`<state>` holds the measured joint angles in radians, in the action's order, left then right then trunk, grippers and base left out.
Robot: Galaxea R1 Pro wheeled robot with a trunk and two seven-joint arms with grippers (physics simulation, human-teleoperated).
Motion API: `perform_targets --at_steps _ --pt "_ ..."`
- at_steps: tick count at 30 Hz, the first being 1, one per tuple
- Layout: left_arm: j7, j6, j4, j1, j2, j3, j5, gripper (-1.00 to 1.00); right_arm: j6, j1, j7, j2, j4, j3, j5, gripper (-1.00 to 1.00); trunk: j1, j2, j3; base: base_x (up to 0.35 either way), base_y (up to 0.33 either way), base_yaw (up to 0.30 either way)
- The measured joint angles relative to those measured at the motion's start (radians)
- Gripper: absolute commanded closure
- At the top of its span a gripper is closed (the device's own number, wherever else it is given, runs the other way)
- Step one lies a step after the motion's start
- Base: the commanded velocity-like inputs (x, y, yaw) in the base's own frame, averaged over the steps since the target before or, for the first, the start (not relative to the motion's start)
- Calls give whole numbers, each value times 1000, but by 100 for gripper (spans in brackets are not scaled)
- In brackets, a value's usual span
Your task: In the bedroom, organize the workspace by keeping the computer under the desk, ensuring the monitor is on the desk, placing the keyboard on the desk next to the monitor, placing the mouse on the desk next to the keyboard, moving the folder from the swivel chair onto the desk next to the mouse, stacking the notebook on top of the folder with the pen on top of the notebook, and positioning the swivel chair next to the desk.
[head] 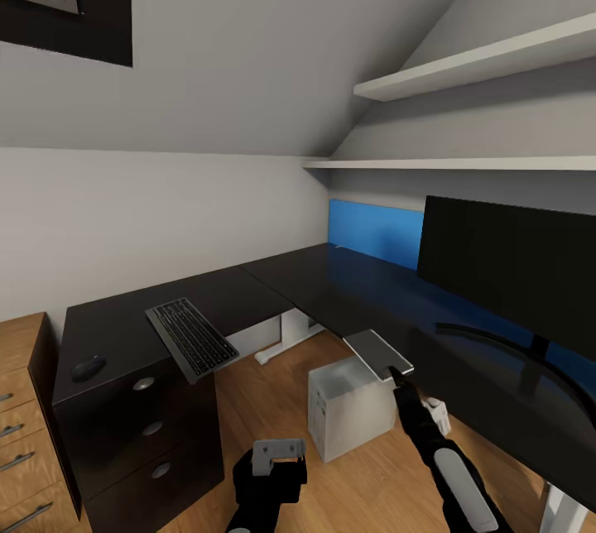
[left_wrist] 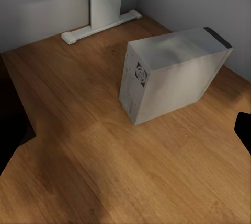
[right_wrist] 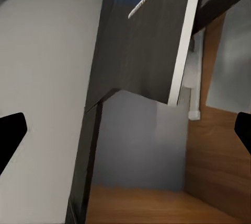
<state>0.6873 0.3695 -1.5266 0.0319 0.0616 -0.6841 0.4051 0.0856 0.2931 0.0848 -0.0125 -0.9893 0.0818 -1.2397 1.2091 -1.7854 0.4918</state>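
On the left wing of the long L-shaped black-topped desk (head: 248,289), a slim dark grey keyboard with black keys (head: 191,337) lies slanted, its near end overhanging the front edge above the black drawers with round silver knobs (head: 144,384); a small dark oval mouse (head: 88,367) sits near the left front corner, well apart from the keyboard; wide black flat monitor (head: 509,264) stands on the right wing on its thin stem, in front of the bright blue back panel (head: 377,232); thin grey flat notebook with pale edge (head: 378,353) sits at the front edge of the right wing, partly over the edge, right gripper (head: 403,377) just at its near end; from the right wrist view the notebook (right_wrist: 159,41) shows from above, jutting past the desk edge, both dark fingertips (right_wrist: 10,132) set wide apart at the frame sides, so the claw reads as spread, not clamped; small white box-shaped computer tower (head: 349,405) stands on the light wood floor (head: 265,400) under the inner corner of the desk, near the white desk leg (head: 285,338); left gripper (head: 277,454) hangs low over the floor, jaw state cannot be told; left wrist view looks down on the tower (left_wrist: 172,72) and the leg foot (left_wrist: 102,25); light wood dresser (head: 25,425) touches the desk's left end; two pale wall shelves (head: 472,69) above.
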Motion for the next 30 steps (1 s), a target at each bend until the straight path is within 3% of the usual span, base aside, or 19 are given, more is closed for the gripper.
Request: perform_targets --at_steps 6,13,19,22,30 --pt "0 0 0 0 -1 -1 0 -100 -5 0 -1 1 0 13 -97 -100 0 0 0 0 0 0" --pt "-2 0 -1 0 -1 -3 -1 -100 -5 0 -29 4 2 18 -159 -100 0 0 0 0 0 0" --pt "-3 0 -1 0 -2 -5 -1 -100 -6 0 -73 3 5 55 -181 -100 0 0 0 0 0 0" --pt "-4 -1 -2 -1 -2 -6 -1 -100 -6 1 -88 3 7 109 -187 -100 0 0 0 0 0 0" --pt "-3 -2 -2 -1 -3 -6 -2 -100 -6 0 -93 2 7 124 -188 -100 0 0 0 2 1 0"
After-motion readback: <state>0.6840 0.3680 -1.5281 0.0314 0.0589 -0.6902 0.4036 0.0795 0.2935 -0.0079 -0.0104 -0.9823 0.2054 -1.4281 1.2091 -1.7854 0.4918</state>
